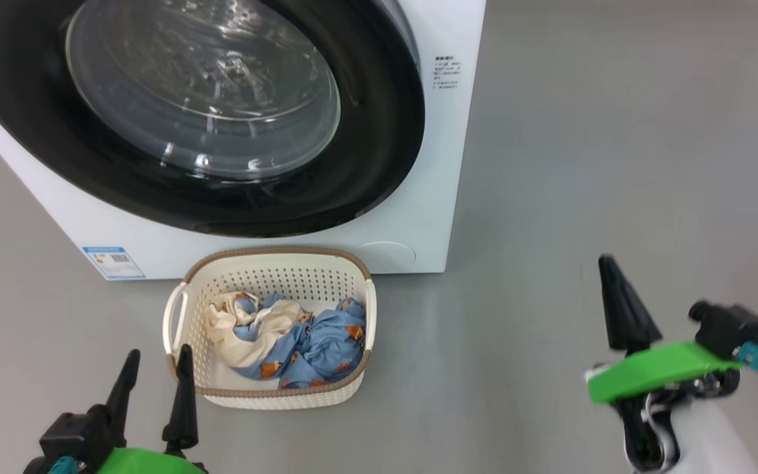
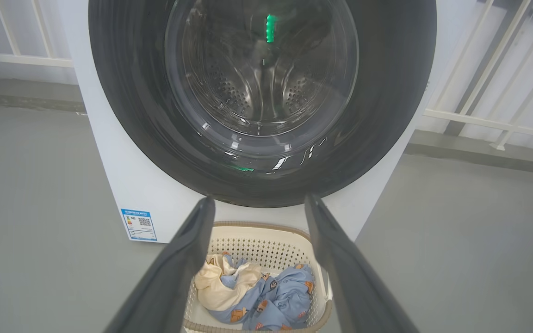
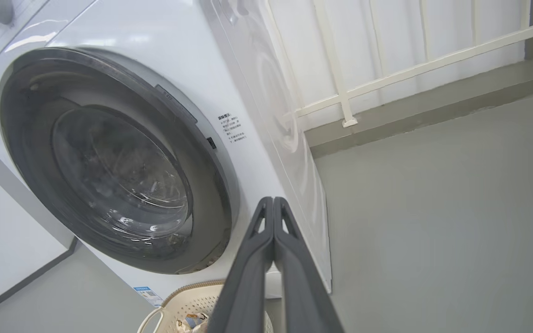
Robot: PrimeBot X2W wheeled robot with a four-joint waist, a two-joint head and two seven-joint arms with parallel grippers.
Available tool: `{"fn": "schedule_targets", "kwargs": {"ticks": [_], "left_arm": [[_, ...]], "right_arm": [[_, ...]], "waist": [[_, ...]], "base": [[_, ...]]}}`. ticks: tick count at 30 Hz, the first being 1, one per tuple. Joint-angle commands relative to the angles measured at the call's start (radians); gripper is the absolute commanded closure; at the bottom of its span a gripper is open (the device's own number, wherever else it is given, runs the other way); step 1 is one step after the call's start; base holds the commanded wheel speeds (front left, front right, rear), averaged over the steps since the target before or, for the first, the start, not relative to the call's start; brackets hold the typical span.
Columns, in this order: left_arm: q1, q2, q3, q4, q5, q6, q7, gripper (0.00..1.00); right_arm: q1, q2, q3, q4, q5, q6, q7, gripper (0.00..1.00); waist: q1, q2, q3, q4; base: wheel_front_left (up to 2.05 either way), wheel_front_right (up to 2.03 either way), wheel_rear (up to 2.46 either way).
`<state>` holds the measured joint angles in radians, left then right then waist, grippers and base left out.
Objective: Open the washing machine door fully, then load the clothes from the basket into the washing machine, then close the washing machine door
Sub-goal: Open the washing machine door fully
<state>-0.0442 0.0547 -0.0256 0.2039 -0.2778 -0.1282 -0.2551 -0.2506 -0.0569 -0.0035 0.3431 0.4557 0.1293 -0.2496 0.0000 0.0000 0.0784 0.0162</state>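
The washing machine (image 1: 418,217) stands ahead, white, its round black door (image 1: 366,164) shut flat against the front, clear bowl at the centre; the door (image 3: 211,208) also shows in the right wrist view, and the door (image 2: 387,115) in the left wrist view. On the floor before it sits the cream basket (image 1: 274,395) holding the clothes (image 1: 306,349), one cream and one blue printed garment. My left gripper (image 1: 158,368) is open at the basket's near-left corner, fingers (image 2: 183,259) spread wide. My right gripper (image 1: 609,276) is shut on nothing, off to the right of the basket, its fingers (image 3: 269,240) pressed together.
Grey floor (image 1: 616,164) spreads to the right of the machine. A white railing (image 3: 387,78) and a low grey kerb run behind it. A blue label (image 1: 113,262) sits at the machine's lower left corner.
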Motion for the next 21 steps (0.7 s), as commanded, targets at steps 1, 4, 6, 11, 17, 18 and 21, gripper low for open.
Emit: {"fn": "schedule_targets", "kwargs": {"ticks": [1,4,6,11,17,18,21], "left_arm": [[-0.03,0.013,0.029,-0.02,-0.007,-0.003,-0.007,0.0],[-0.043,0.014,0.024,-0.02,-0.011,-0.003,-0.007,0.0],[-0.054,0.016,0.021,-0.019,-0.014,-0.003,-0.007,0.0],[-0.077,0.018,0.015,-0.02,-0.019,-0.003,-0.007,0.0],[-0.114,0.02,0.0,-0.022,-0.027,-0.003,-0.007,0.0],[-0.119,0.02,-0.003,-0.022,-0.028,-0.003,-0.007,0.0],[-0.135,0.019,-0.015,-0.02,-0.032,-0.003,-0.007,0.0]], "right_arm": [[-0.039,-0.001,0.031,-0.02,0.021,0.001,-0.012,1.0],[-0.087,-0.014,0.039,-0.012,0.076,0.001,-0.012,1.0],[-0.119,-0.023,0.044,0.0,0.118,0.001,-0.012,1.0],[-0.203,-0.052,0.061,0.038,0.221,0.001,-0.012,1.0],[-0.327,-0.097,0.106,0.088,0.456,0.001,-0.012,1.0],[-0.343,-0.111,0.12,0.09,0.494,0.001,-0.011,1.0],[-0.387,-0.15,0.147,0.093,0.614,0.001,-0.003,1.0]], "waist": [[0.0,0.0,0.008,0.003],[0.0,0.0,0.027,0.01],[0.0,0.0,0.041,0.016],[0.0,0.0,0.075,0.029],[0.0,0.0,0.122,0.05],[0.0,0.0,0.128,0.053],[0.0,0.0,0.146,0.065]], "base": [[0.0,0.0,0.0],[0.0,0.0,0.0],[0.0,0.0,0.0],[0.0,0.0,0.0],[0.0,0.0,0.0],[0.0,0.0,0.0],[0.0,0.0,0.0]]}}
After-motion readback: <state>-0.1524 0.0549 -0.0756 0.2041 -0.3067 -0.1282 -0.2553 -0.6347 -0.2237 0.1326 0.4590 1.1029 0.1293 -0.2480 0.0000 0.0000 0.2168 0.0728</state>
